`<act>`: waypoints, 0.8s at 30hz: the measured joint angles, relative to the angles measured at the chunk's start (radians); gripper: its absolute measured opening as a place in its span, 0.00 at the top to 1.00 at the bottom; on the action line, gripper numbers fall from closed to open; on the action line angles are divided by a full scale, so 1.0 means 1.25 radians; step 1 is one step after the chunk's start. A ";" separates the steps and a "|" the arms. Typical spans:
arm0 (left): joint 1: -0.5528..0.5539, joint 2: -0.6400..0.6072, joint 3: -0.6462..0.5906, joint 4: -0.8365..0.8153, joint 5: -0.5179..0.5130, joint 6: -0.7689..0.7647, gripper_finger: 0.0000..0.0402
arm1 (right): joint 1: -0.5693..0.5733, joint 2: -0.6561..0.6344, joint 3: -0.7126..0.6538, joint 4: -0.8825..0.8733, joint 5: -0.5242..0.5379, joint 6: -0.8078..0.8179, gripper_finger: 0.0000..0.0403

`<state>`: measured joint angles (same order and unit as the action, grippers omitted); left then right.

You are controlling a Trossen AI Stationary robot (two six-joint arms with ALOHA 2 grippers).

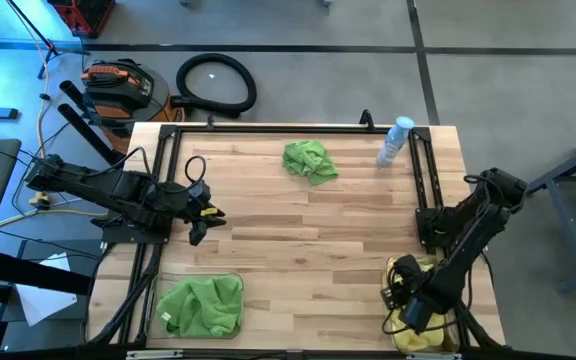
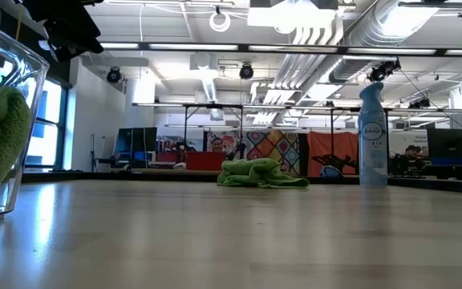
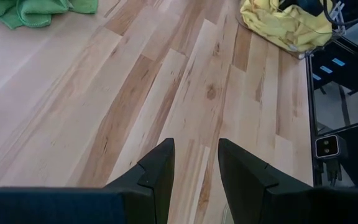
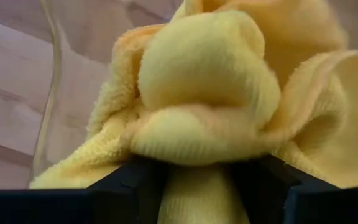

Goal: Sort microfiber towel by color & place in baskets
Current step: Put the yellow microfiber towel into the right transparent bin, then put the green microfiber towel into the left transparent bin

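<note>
Towels are split by colour: the right claw (image 1: pixel 418 312) grips a yellow towel (image 4: pixel 210 99) over the lower-right basket (image 1: pixel 400 268) to drop it, one green towel (image 1: pixel 309 160) waits upper centre, the left claw (image 3: pixel 194 165) idles slightly open.

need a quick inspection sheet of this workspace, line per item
surface: wooden table, bare in the middle
job's things: green towel loose at the far edge; green towels in the left basket; yellow towel in the right basket
clutter: spray bottle near the far right corner
grippers: left gripper open above bare wood; right gripper part open at the yellow towel
cables: yellow cable by the left arm
surroundings: hose and toolbox on the floor
</note>
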<state>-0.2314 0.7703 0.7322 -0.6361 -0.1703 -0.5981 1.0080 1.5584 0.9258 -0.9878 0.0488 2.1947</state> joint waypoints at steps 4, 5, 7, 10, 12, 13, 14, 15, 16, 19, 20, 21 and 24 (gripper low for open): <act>0.000 0.000 0.000 -0.004 0.000 0.000 0.72 | 0.001 -0.005 0.094 -0.133 -0.017 -0.037 0.56; 0.000 0.000 0.000 -0.006 0.000 0.000 0.72 | 0.001 -0.006 0.125 -0.164 -0.019 -0.044 0.56; 0.000 0.000 0.000 -0.005 0.000 0.000 0.72 | 0.003 -0.006 0.184 -0.230 -0.018 -0.051 0.56; 0.000 0.000 0.000 -0.005 -0.010 0.000 0.72 | 0.005 -0.006 0.265 -0.326 -0.007 -0.053 0.56; 0.000 0.000 0.000 -0.005 -0.025 0.000 0.72 | 0.009 -0.007 0.312 -0.376 0.002 -0.047 0.56; 0.000 0.000 0.000 -0.004 -0.033 -0.001 0.72 | 0.011 -0.007 0.330 -0.395 0.004 -0.044 0.56; 0.000 0.000 0.000 -0.003 -0.041 -0.002 0.72 | 0.015 -0.007 0.347 -0.411 0.011 -0.041 0.56; 0.000 0.000 0.000 0.001 -0.049 -0.003 0.72 | 0.018 -0.007 0.362 -0.421 0.025 -0.039 0.56; 0.000 0.002 0.000 0.006 -0.060 -0.002 0.72 | 0.021 -0.007 0.374 -0.426 0.042 -0.038 0.56; 0.000 0.010 0.000 0.013 -0.119 -0.001 0.72 | 0.028 -0.007 0.386 -0.430 0.134 -0.028 0.56; 0.000 0.015 0.000 0.020 -0.151 -0.001 0.72 | 0.029 -0.007 0.387 -0.432 0.179 -0.018 0.56; 0.000 0.024 0.000 0.031 -0.192 0.000 0.72 | 0.029 -0.005 0.387 -0.435 0.229 -0.006 0.56; 0.012 0.054 0.000 0.089 -0.296 0.004 0.72 | 0.023 0.008 0.387 -0.449 0.384 0.045 0.56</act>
<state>-0.2163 0.8382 0.7319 -0.5253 -0.5399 -0.5935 1.0366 1.5686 1.4090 -1.5488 0.5294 2.2505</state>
